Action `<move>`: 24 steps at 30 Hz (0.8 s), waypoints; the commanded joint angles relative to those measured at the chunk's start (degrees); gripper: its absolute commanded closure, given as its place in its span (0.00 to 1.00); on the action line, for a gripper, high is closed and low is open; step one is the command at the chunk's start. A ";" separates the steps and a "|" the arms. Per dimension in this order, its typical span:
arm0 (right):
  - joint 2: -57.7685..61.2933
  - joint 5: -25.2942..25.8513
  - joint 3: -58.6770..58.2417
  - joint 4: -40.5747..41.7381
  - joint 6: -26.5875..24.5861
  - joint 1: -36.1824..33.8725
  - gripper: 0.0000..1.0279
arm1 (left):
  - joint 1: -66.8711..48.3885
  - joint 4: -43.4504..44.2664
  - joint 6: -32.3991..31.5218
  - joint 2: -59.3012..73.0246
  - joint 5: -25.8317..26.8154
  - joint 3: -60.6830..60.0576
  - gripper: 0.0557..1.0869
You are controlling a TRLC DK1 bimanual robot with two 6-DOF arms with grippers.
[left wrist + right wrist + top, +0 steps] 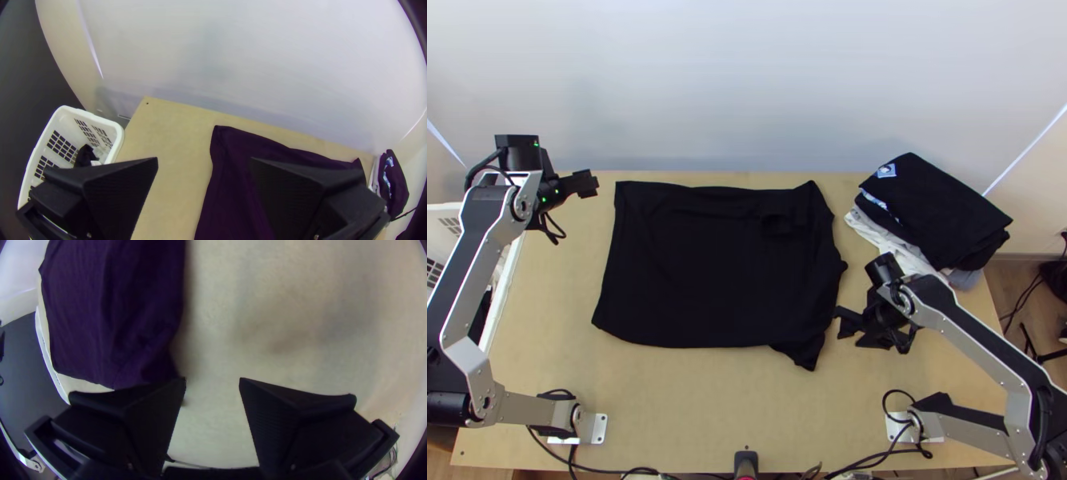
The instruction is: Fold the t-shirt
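Black t-shirt [707, 264] spread out, blue patch [886, 170] on stacked clothes [943, 208]

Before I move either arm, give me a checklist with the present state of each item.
1. Left gripper open and holding nothing: ok.
2. Right gripper open and holding nothing: ok.
3. Black t-shirt lying wholly on the table: ok.
4. T-shirt edges straight and tidy: not ok; a corner juts out at the near right, and the right side is uneven.
5. Stack of folded clothes apart from the t-shirt: ok, bare wood between them.
6. Right gripper's fingers not touching the t-shirt: cannot tell; they are right by its edge.
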 commanded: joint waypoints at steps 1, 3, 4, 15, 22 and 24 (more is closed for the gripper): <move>-1.27 -0.24 -5.18 11.23 -3.26 -0.21 0.49 | -0.40 -1.72 0.21 -1.09 -1.71 0.85 0.04; -1.27 -0.24 -5.00 11.76 -3.44 -0.47 0.49 | -0.40 -1.81 0.21 -1.27 -1.98 0.85 0.04; -1.27 -0.24 -5.09 12.20 -3.53 -0.65 0.49 | -0.40 -1.99 0.21 -1.44 -2.06 0.85 0.04; 1.46 -0.24 -4.91 18.35 -2.12 -0.29 0.49 | -1.10 -2.51 0.12 -1.44 -3.21 0.85 0.04; 4.36 -0.24 -4.12 21.16 -0.10 1.38 0.49 | -1.10 -2.51 0.30 -1.09 -3.21 0.59 0.04; 4.80 -0.24 -3.95 21.78 0.78 2.26 0.49 | -1.10 -2.87 1.09 -1.09 -3.21 0.59 0.04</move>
